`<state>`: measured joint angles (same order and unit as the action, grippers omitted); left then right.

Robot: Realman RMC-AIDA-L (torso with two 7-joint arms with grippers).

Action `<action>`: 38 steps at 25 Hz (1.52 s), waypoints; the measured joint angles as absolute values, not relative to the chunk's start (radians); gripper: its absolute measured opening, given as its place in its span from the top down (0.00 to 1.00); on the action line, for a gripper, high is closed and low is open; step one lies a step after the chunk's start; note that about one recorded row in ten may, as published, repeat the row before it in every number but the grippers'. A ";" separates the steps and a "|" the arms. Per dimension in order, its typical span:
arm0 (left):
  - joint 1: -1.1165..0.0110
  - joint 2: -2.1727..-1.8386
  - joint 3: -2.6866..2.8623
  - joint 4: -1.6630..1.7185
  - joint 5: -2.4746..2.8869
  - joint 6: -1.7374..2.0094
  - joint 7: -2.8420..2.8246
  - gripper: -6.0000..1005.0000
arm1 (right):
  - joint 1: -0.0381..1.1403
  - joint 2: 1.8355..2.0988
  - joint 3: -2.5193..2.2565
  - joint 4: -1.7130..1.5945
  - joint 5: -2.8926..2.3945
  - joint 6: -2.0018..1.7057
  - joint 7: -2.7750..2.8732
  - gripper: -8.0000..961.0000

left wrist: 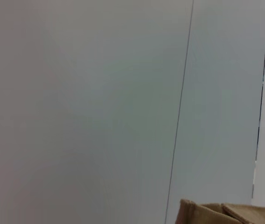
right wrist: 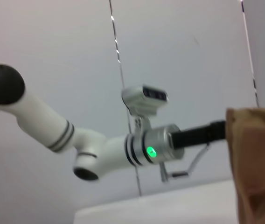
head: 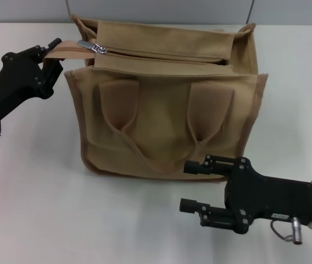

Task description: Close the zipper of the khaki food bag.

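The khaki food bag (head: 167, 110) stands upright at the table's middle, one looped handle hanging down the front. The zipper (head: 161, 53) runs along the top panel. Its silver pull tab (head: 99, 48) lies at the bag's left end. My left gripper (head: 54, 54) is at the bag's upper left corner, closing on the tan fabric tail (head: 68, 50) at the zipper's end. My right gripper (head: 191, 187) is open and empty, just in front of the bag's lower front edge. A bag corner shows in the left wrist view (left wrist: 216, 212), and the bag's edge shows in the right wrist view (right wrist: 258, 163).
The white table (head: 35, 209) spreads around the bag. A grey wall (head: 156, 11) stands behind it. The right wrist view shows my left arm (right wrist: 100, 149), white with a green light.
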<state>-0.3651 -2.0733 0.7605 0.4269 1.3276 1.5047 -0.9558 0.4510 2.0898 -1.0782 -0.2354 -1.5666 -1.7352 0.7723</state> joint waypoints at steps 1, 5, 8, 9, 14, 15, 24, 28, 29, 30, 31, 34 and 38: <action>-0.366 -2.073 0.762 0.423 1.328 1.505 -0.971 0.82 | 0.451 2.089 -1.077 -0.235 -1.560 -1.758 0.772 0.33; -0.377 -2.071 0.765 0.417 1.329 1.506 -1.011 0.98 | 0.444 2.089 -1.067 -0.236 -1.476 -1.806 0.771 0.33; -0.377 -2.073 0.764 0.417 1.327 1.512 -1.032 0.98 | 0.461 2.085 -1.065 -0.239 -1.445 -1.807 0.793 0.33; -0.377 -2.073 0.763 0.417 1.326 1.514 -1.046 0.98 | 0.470 2.085 -1.065 -0.239 -1.438 -1.806 0.801 0.33; -0.380 -2.074 0.767 0.417 1.325 1.528 -1.086 0.98 | 0.504 2.088 -1.070 -0.251 -1.321 -1.764 0.825 0.33; -0.380 -2.075 0.767 0.417 1.325 1.535 -1.088 0.98 | 0.513 2.088 -1.074 -0.263 -1.306 -1.751 0.825 0.33; -0.390 -2.078 0.772 0.410 1.327 1.550 -1.090 0.98 | 0.646 2.092 -1.078 -0.294 -1.207 -1.619 0.596 0.33; -0.399 -2.077 0.779 0.390 1.326 1.552 -1.090 0.98 | 0.697 2.092 -1.079 -0.243 -1.195 -1.554 0.341 0.33; -0.399 -2.077 0.779 0.390 1.326 1.554 -1.090 0.98 | 0.707 2.092 -1.079 -0.226 -1.188 -1.549 0.271 0.33; -0.400 -2.077 0.779 0.390 1.326 1.556 -1.091 0.98 | 0.713 2.092 -1.078 -0.214 -1.182 -1.548 0.221 0.33; -0.400 -2.078 0.779 0.390 1.326 1.560 -1.091 0.98 | 0.721 2.092 -1.078 -0.194 -1.173 -1.548 0.145 0.33; -0.403 -2.078 0.779 0.390 1.326 1.569 -1.097 0.98 | 0.744 2.092 -1.078 -0.133 -1.161 -1.549 -0.033 0.33; -0.407 -2.078 0.781 0.390 1.326 1.572 -1.103 0.98 | 0.785 2.092 -1.069 -0.047 -1.160 -1.529 -0.221 0.33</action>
<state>-0.4067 -2.0777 0.7807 0.3896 1.3259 1.5721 -1.1029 0.7848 2.0924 -1.0695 -0.0471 -1.1601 -1.5291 -0.2208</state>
